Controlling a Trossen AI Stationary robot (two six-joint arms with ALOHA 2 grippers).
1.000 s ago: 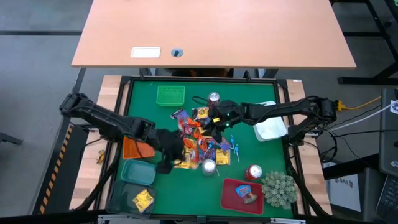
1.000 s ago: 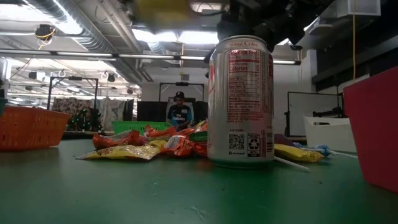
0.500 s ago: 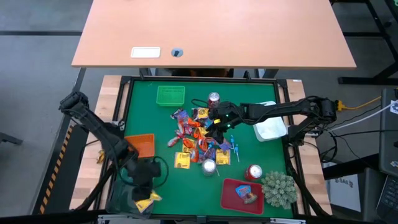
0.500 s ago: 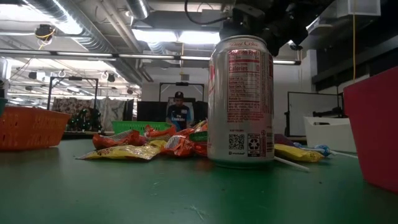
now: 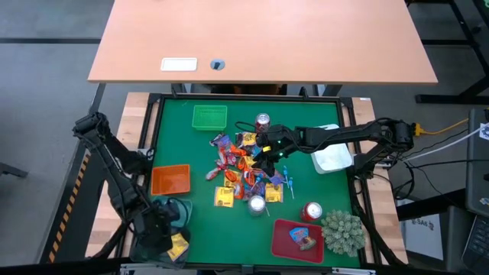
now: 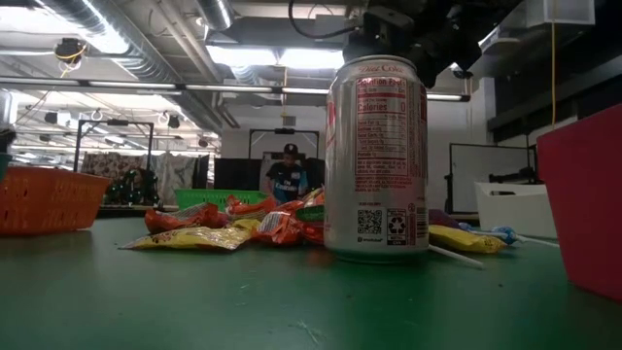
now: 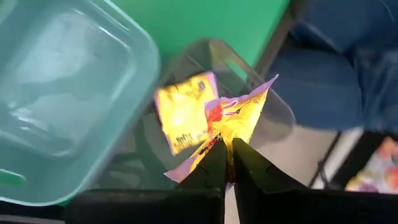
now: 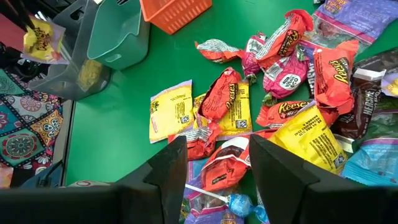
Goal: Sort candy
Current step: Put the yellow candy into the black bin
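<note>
High view: left gripper (image 5: 166, 238) is hanging over the clear bin (image 5: 162, 246) at the table's near-left corner, beside the teal bin (image 5: 177, 210). Candy pile (image 5: 243, 172) is lying mid-table under the right gripper (image 5: 263, 153).

Left wrist view: fingers (image 7: 214, 163) are pinching a yellow packet (image 7: 239, 118) above the clear bin, likely for dropping; another packet (image 7: 181, 116) is lying inside.

Right wrist view: right gripper is gaping open over the pile.

Low view: drink can (image 6: 377, 157) is blocking the sweets.

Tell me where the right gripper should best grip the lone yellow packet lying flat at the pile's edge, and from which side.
Probably from straight above, on the free edge of the yellow packet facing the bare mat: it lies flat, and its other side touches an orange wrapper. The right gripper hovers open over the candy pile.
</note>
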